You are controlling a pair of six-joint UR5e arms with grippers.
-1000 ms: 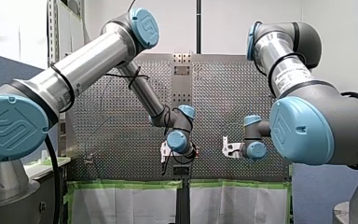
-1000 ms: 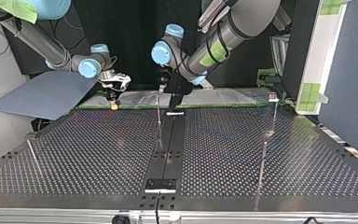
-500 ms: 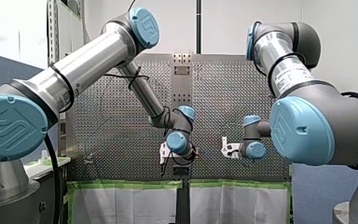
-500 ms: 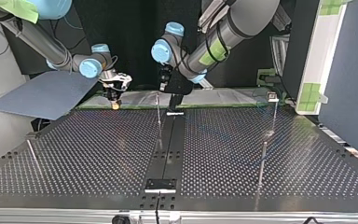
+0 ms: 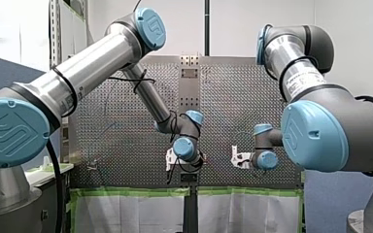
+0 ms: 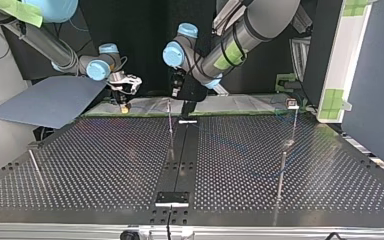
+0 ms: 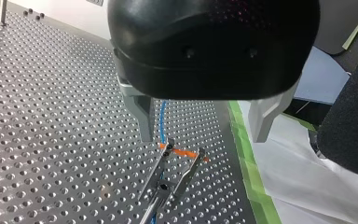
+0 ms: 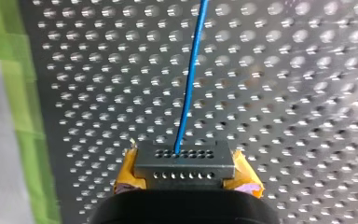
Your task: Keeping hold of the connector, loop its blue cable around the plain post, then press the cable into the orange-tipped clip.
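Right gripper (image 8: 184,176) clamped on the connector (image 8: 185,161), cable (image 8: 189,93) running straight ahead. Left gripper (image 7: 203,136) wide open, empty, clip (image 7: 172,173) just ahead. Pull too taut and the connector may slip free.

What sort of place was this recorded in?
Probably a robotics lab cell: my left arm and my right arm reach over a perforated table edged with green tape, and my right gripper holds a cabled connector.
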